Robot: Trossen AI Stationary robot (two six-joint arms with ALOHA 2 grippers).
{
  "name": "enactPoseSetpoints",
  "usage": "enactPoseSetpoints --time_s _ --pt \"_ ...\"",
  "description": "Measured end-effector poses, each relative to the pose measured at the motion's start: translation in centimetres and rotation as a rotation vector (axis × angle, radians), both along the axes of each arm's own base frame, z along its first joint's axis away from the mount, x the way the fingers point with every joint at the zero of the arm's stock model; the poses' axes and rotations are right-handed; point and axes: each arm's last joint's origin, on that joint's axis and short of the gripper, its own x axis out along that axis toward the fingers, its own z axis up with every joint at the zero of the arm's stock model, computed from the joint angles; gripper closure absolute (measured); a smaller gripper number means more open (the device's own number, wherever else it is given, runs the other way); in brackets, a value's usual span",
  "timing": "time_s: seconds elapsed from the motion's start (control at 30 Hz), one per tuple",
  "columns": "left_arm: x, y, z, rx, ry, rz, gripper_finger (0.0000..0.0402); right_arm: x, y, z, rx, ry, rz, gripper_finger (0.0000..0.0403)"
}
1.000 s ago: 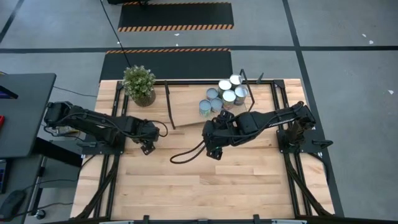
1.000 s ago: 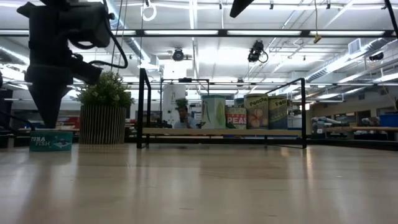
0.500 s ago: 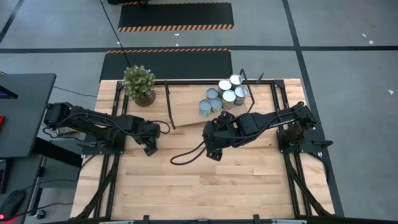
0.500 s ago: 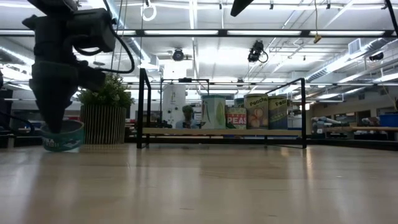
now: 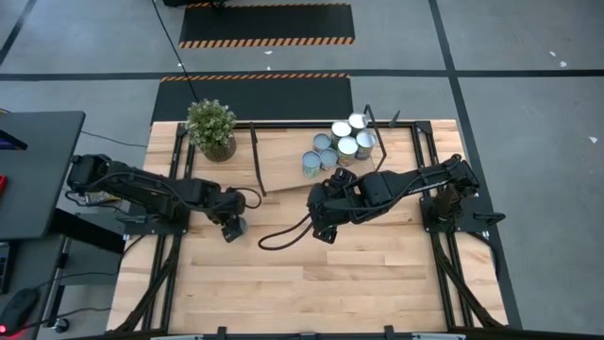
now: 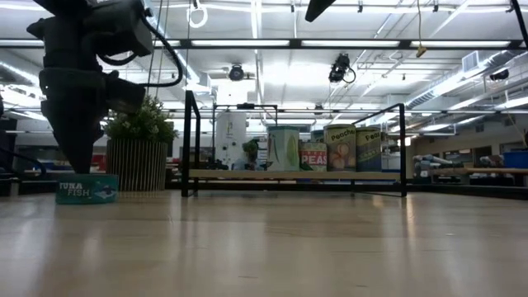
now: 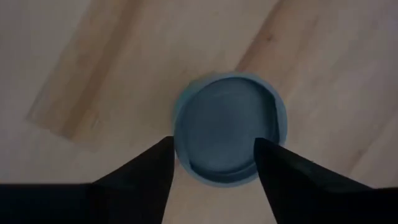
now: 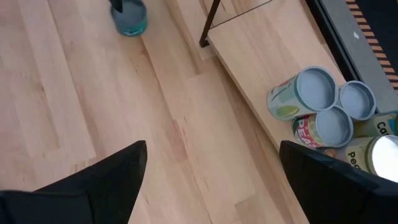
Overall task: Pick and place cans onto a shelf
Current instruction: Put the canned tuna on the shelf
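A low blue tuna can with a bluish-grey top stands flat on the table at the left. It also shows in the high view. My left gripper points down just above it, open, with the gap narrower than the can. One fingertip is at the can's edge and the other is over its top. Several cans stand on the right end of the plywood shelf. My right gripper is open and empty above the table's middle. My left gripper points straight down at the tuna can's top rim. The can sits off-centre under the fingers and stands flat on the table. I cannot tell whether the fingertips touch it.
A potted plant stands at the far left beside the shelf's black rod frame. A black cable loops above the table by my right arm. Bare wood lies toward the near edge.
My left gripper has gone a little toward the table's right edge. The tuna can has gone with it: half a second ago it was raised and tipped under the fingers, and now it stands flat on the table farther right.
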Motion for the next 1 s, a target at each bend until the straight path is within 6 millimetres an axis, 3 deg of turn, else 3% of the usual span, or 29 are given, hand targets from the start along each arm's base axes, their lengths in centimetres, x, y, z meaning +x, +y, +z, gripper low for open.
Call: enactPoseSetpoints --time_s 0.3,0.5,0.77,1.0 --pt "1.9 -2.3 1.0 -0.128 -0.232 -0.071 0.0149 0.1 0.0 0.0 0.001 -0.01 0.003 0.0029" --pt "2.7 -3.0 2.0 -0.143 -0.316 -0.118 0.0156 0.2 0.0 0.1 0.002 -0.02 0.007 0.0029" --pt "1.4 -5.3 3.1 -0.052 -0.187 -0.312 0.0147 0.3 -0.1 0.1 0.001 -0.019 0.005 0.0029" --pt "-0.2 -6.3 1.6 -0.026 0.04 -0.299 0.0072 0.3 -0.1 0.1 0.007 -0.031 -0.001 0.0029"
